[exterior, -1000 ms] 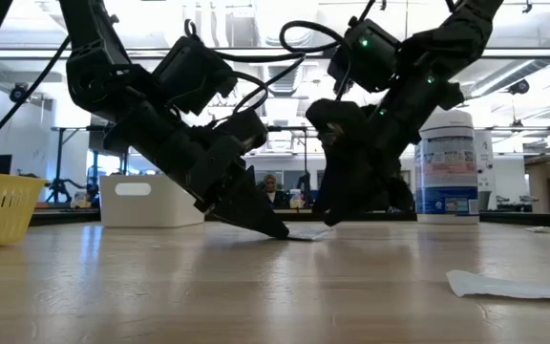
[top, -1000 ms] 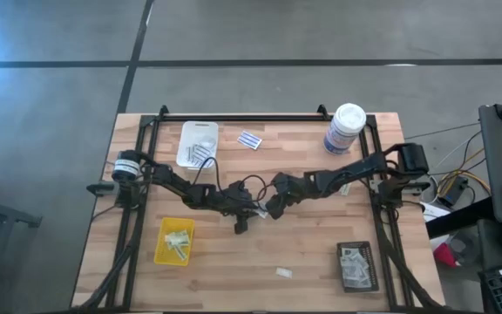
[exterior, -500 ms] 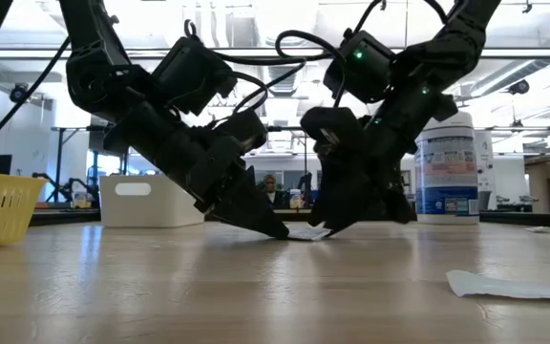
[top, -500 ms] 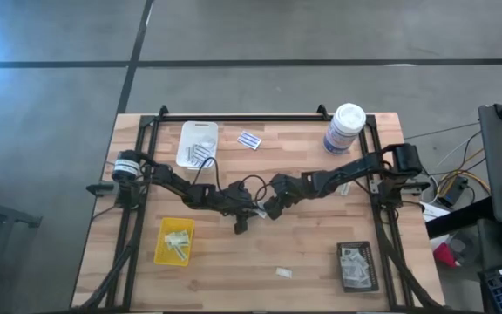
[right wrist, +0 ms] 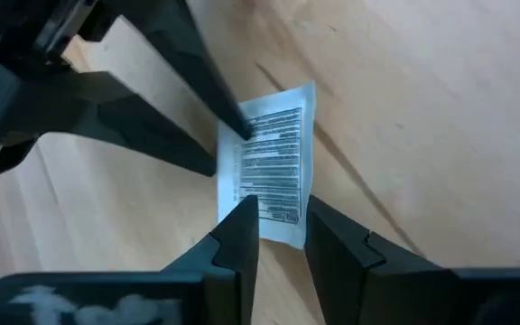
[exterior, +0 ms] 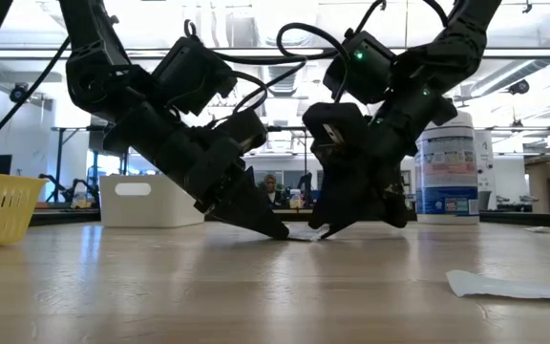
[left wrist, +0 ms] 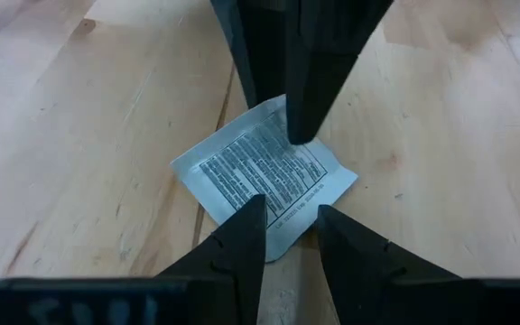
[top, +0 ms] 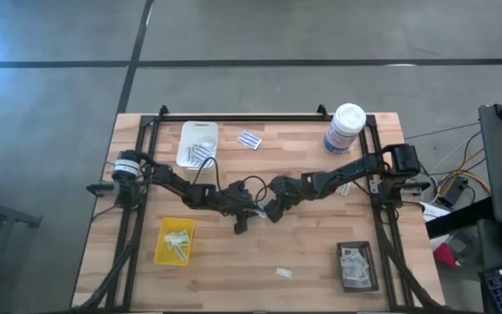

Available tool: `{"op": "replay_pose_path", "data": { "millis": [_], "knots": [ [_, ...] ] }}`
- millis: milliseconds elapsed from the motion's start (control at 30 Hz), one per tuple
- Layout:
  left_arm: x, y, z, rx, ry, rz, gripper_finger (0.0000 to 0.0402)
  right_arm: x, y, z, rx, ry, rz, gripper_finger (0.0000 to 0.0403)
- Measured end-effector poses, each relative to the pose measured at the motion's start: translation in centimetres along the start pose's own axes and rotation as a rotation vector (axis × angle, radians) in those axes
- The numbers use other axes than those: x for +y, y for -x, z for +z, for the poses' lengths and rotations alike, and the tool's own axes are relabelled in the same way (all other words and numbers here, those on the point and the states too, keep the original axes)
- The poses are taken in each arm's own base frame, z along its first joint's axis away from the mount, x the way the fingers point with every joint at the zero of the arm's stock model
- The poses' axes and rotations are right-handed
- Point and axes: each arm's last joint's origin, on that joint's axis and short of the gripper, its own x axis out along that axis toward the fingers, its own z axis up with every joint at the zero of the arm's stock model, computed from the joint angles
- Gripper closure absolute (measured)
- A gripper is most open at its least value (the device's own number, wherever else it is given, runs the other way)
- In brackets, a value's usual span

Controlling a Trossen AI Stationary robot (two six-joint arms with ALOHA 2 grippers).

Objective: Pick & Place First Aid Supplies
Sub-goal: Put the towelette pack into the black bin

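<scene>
**Right gripper closing in on one flat packet**

We see a printed packet (left wrist: 262, 177) flat on the counter (top: 321, 235) mid-table. Left gripper (left wrist: 284, 239) and right gripper (right wrist: 282, 224) straddle its edges, fingers slightly apart, gripping nothing. We judge pickup underway; next needs an edge lifted. White tray (top: 186, 144), yellow tray (top: 160, 246) and black tray (top: 356, 281) hold packets.

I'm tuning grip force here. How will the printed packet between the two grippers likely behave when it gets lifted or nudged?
The printed packet lies flat on the wooden table, so it is probably thin, light and floppy. The left gripper and right gripper tips meet at its edges; it may slide rather than lift. It cannot roll.
</scene>
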Motion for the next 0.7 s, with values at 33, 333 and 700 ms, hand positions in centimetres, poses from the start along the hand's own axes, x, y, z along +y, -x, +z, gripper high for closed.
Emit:
{"op": "replay_pose_path", "data": {
  "millis": [33, 333, 700],
  "knots": [
    [0.0, 0.0, 0.0, 0.0, 0.0, 0.0, 0.0287, 0.04, -0.03, -0.01, -0.002, 0.005, 0.004, 0.0327],
    [-0.04, -0.01, 0.19, -0.022, -0.003, -0.003, 0.0287, 0.14, -0.03, 0.03, -0.006, 0.03, 0.015, 0.0383],
    [-0.17, 0.58, 0.95, -0.045, -0.011, -0.011, 0.0287, 0.48, 0.24, 0.02, 0.019, 0.079, 0.051, 0.0394]
  ]
}}
